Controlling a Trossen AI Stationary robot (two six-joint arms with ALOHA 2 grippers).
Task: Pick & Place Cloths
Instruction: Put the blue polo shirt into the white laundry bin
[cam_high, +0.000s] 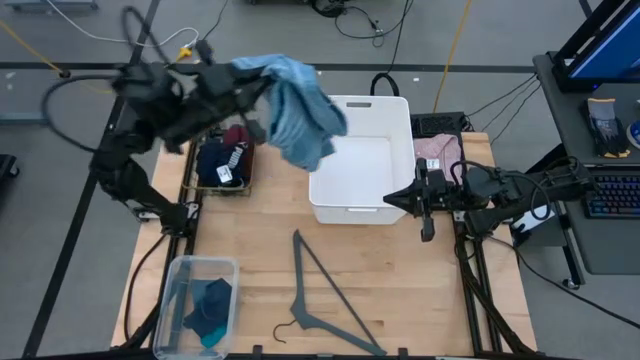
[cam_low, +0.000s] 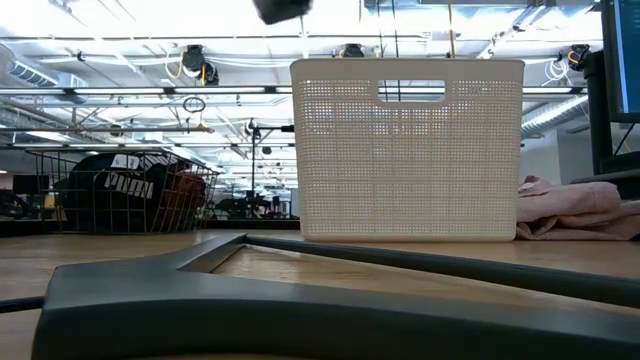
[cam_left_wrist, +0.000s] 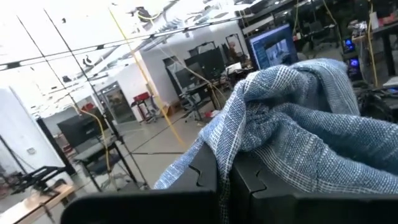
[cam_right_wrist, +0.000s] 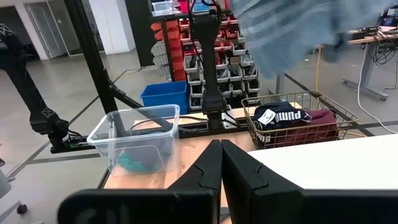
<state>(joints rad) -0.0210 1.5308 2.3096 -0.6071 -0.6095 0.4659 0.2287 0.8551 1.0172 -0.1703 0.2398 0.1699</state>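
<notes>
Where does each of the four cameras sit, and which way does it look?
High: overhead, straight down; both arms, left tool holding the blue cloth.
Low: table height, facing the white bin.
Left wrist: over its fingers pinching the cloth.
Right wrist: over its shut tool, toward the wire basket.
Shared: that basket also appears in high and low views.

The slate-blue woven cloth (cam_high: 302, 110) looks soft and loosely textured, its weave visible as fine checks in the left wrist view, pinched in the matt black plastic fingers of the left gripper (cam_left_wrist: 224, 180). The white plastic basket (cam_high: 392, 106) has smooth walls perforated with tiny holes. The pale wooden tabletop (cam_high: 400, 290) is smooth with a faint grain. The grey plastic clothes hanger (cam_high: 325, 300) is matt. The clear plastic box (cam_high: 190, 268) is glossy. The dark wire basket (cam_high: 190, 172) is thin metal.
</notes>
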